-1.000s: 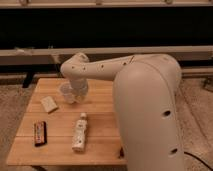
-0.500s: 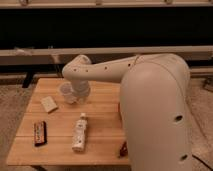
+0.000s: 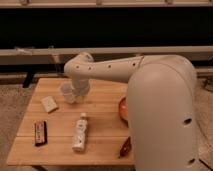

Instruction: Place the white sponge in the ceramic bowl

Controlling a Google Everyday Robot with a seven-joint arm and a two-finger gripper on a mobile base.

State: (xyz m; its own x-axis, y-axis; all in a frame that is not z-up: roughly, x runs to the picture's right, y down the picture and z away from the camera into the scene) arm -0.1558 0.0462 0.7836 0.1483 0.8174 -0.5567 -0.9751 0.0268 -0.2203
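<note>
The white sponge (image 3: 49, 103) lies flat on the left part of the wooden table (image 3: 102, 142). The ceramic bowl (image 3: 122, 110) shows only as an orange-red rim at the table's right side; the rest is hidden behind my big white arm. My gripper (image 3: 77, 95) hangs below the wrist at the back of the table, right beside a clear plastic cup (image 3: 66, 92), to the right of and a little behind the sponge. The cup shows between sponge and gripper.
A white bottle (image 3: 80, 132) lies on its side near the table's front middle. A dark snack bar (image 3: 40, 133) lies at the front left. A small dark red object (image 3: 125, 147) sits at the front right edge. A dark wall with a rail runs behind.
My arm's bulk has shifted right, uncovering the bowl's rim and the red object. The wrist stays near the cup. The sponge has not moved.
</note>
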